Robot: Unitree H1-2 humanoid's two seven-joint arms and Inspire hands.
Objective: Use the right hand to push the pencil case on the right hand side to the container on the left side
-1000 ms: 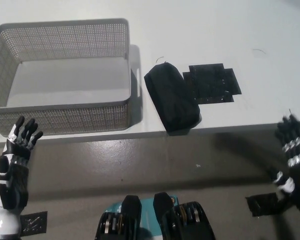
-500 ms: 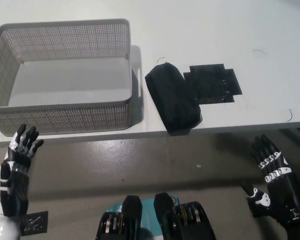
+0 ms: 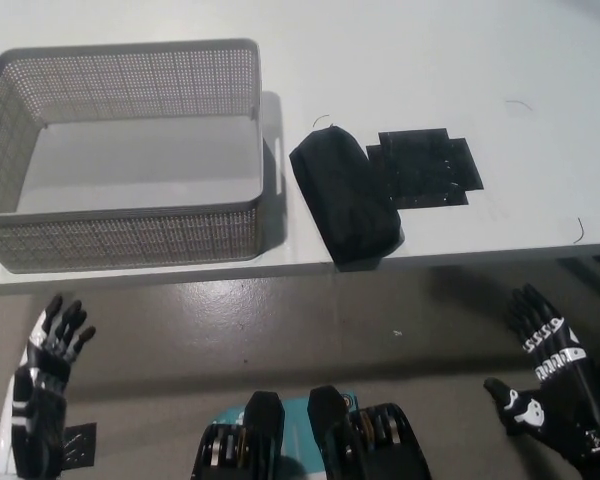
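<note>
A black pencil case (image 3: 344, 201) lies on the white table (image 3: 430, 70), just right of the grey mesh container (image 3: 130, 150) and close to the table's front edge. The container's inside shows nothing but its floor. My black right hand (image 3: 550, 385) hangs open at the lower right, below the table edge and well away from the case. At the lower left, my left hand (image 3: 42, 392) rests open, also below the table edge.
A black patch of tape (image 3: 425, 167) is stuck to the table right beside the pencil case. More black tape marks (image 3: 75, 442) lie on the floor at the lower left. The grey floor (image 3: 280, 320) runs in front of the table.
Both hands have dropped lower and back from the table edge. The pencil case and the container have not moved.
</note>
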